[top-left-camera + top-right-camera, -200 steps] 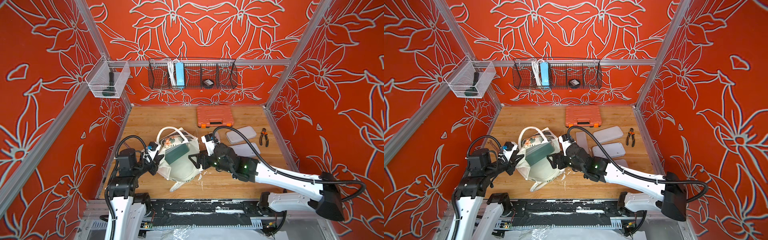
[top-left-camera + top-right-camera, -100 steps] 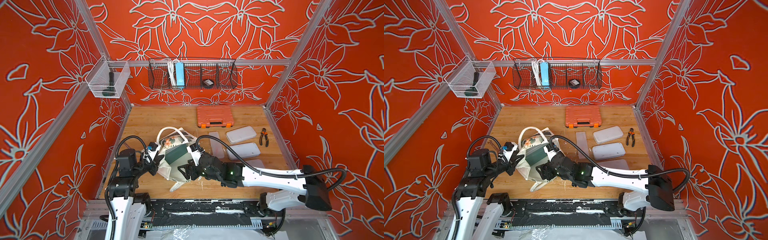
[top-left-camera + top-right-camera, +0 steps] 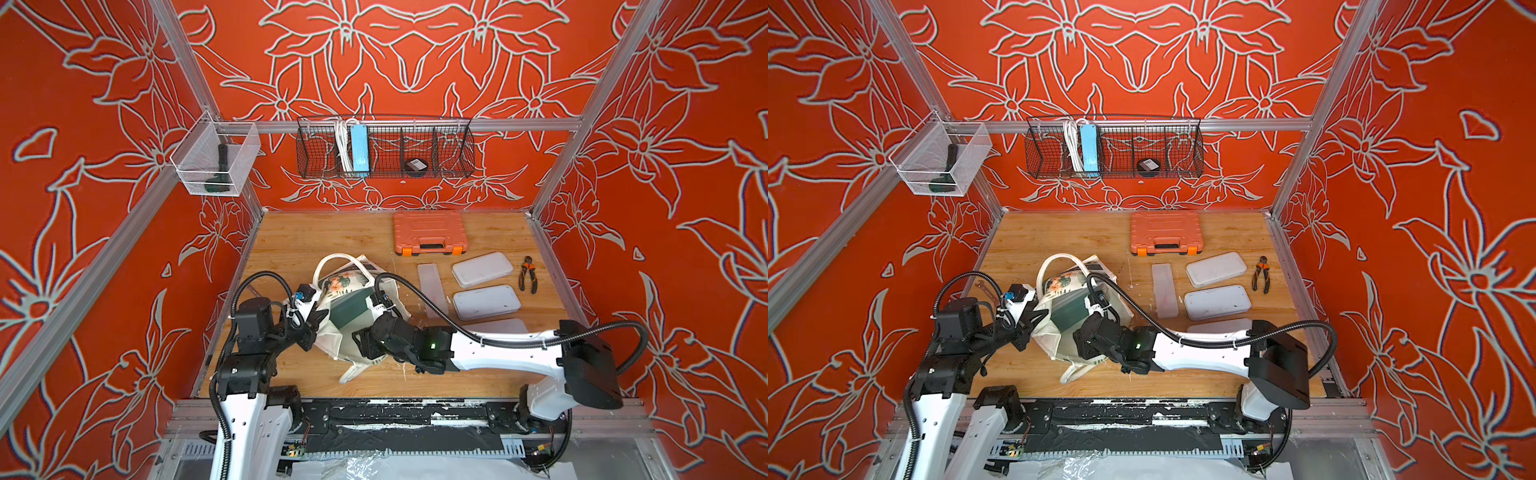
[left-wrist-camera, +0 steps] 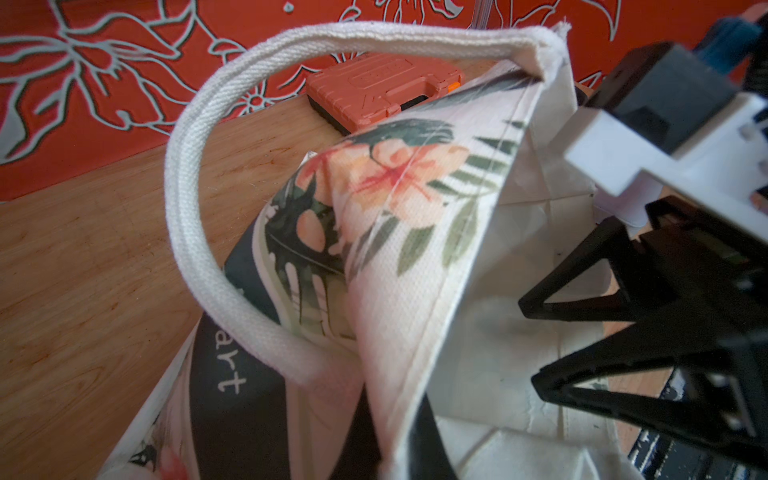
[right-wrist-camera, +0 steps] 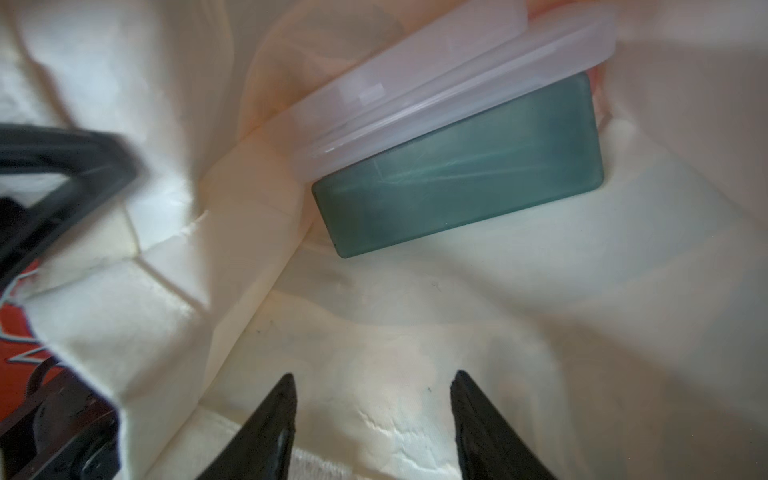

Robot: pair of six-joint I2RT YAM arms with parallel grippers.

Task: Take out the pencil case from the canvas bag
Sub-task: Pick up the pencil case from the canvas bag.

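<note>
Orange flowered walls (image 3: 415,62) are enclosing a wooden table (image 3: 316,245), with the canvas bag (image 3: 332,343) lying near-left. The left gripper (image 3: 318,322) is clamping its rim, holding the mouth open; the right gripper (image 5: 372,382) is hovering inside, jaws parted, empty. Deep within, the pencil case (image 5: 457,195) is resting: likely light, stiff, slick plastic, best pinched across its narrow width. Frosted cases are lying beside the green body; contents unreadable.

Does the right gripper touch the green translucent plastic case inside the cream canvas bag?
Apart. In the right wrist view, bare cloth of the canvas bag lies between the tips of the open right gripper and the green plastic case.
</note>
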